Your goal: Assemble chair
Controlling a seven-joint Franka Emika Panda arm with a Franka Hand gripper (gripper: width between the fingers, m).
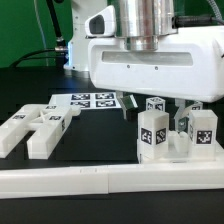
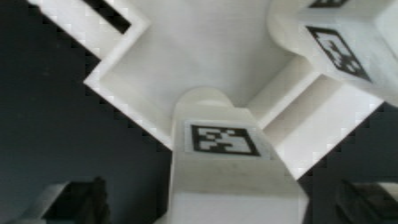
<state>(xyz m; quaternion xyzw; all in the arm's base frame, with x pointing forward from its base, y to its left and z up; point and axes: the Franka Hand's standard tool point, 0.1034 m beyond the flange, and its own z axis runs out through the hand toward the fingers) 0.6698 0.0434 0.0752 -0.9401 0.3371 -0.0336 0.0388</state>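
Chair post (image 2: pixel 224 140), untouched, inside the spread pincer (image 2: pixel 217 200).

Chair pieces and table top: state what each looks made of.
Chair pieces: probably moulded plastic, matte white. The blocky surfaces are even, softly shaded and show no grain. Their tags look like printed black-and-white squares. Table top: black with no shine, possibly a cloth or mat, but too dark to tell.

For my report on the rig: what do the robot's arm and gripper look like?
The gripper has a wide, boxy white body with rounded edges. Above it rises a shiny grey metal cylinder. Its two fingers look light grey, with dark pads. I see no markings on it.
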